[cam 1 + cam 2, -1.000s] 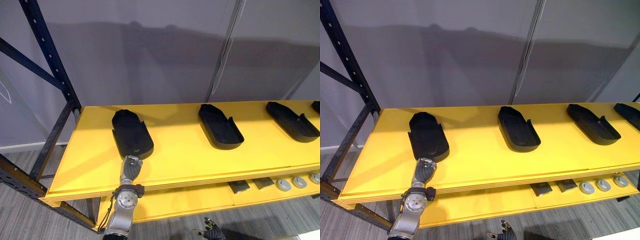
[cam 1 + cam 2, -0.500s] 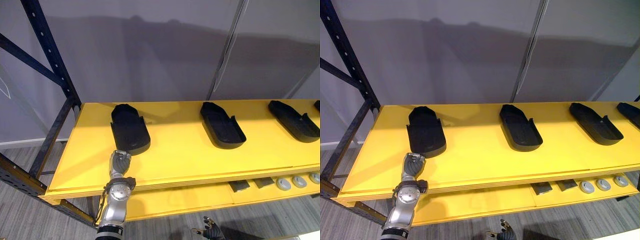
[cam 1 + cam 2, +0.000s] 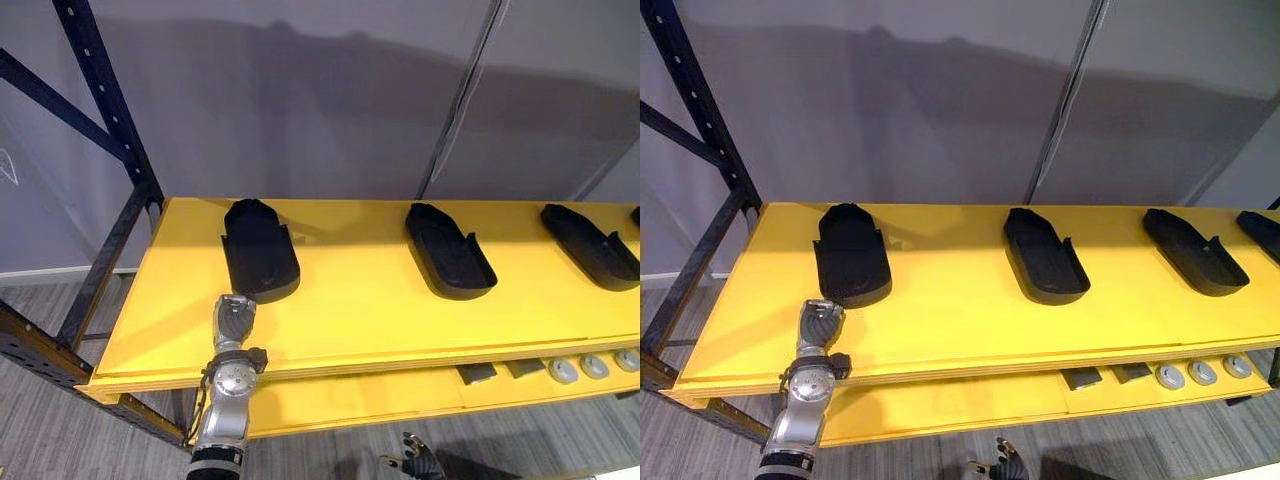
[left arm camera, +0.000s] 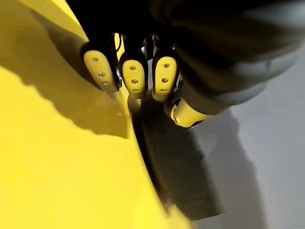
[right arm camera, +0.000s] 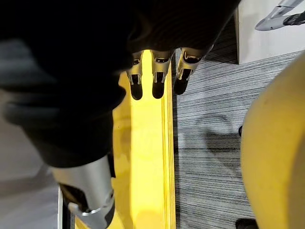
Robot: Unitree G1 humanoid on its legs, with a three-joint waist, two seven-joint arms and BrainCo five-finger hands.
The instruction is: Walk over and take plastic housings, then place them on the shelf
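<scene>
Yellow shelf (image 3: 380,310): the top tier carries a row of black plastic housings (image 3: 450,252), well apart, each lying front to back. The leftmost housing (image 3: 258,250) sits straight ahead of your left hand (image 3: 235,320), its long axis roughly in line with the arm and its near end just beside the fingertips; you cannot confirm contact. Left hand's fingers are relaxed and hold nothing. Right hand (image 3: 418,466) hangs low, fingers straight and empty, so left is nearer. The lower tier (image 3: 350,400) holds small grey discs (image 3: 565,371).

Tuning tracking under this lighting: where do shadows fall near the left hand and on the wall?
Left wrist view: the left hand throws a dark shadow onto the yellow shelf. Left eye view: a broad shadow lies across the grey wall behind the housings.
</scene>
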